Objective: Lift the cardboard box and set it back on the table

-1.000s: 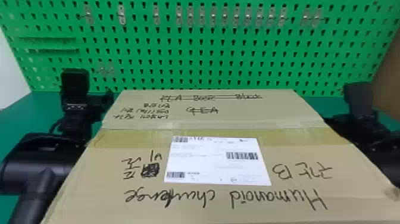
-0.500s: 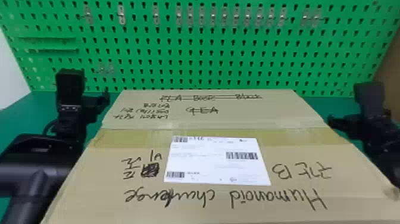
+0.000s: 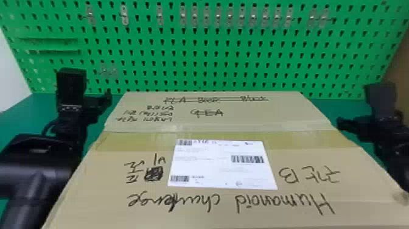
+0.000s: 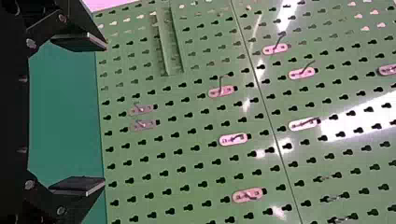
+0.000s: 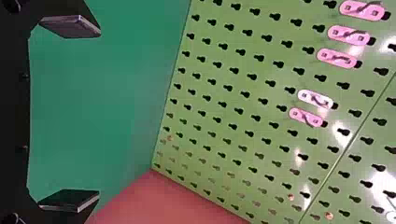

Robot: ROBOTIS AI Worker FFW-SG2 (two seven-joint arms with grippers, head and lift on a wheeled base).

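Observation:
The cardboard box, with a white label and handwriting on top, fills the middle and front of the head view (image 3: 231,201). Beside its left edge stands my left gripper (image 3: 73,106), apart from the cardboard near the far corner. On the opposite side is my right gripper (image 3: 375,121), close to the box's right edge; whether it touches cannot be told. In the left wrist view the left gripper (image 4: 103,114) is open, nothing between its fingers. Equally wide open is the right gripper (image 5: 99,113) in the right wrist view. The box's underside is hidden.
Behind the box rises a green pegboard (image 3: 231,70) with small metal hooks. A strip of green table (image 3: 24,112) shows at the left, beneath the left arm. A brown panel (image 3: 398,67) stands at the far right.
Both grippers have shifted outward from the box, the left one slightly left and up in the head view, the right one to the right. The box has kept its place.

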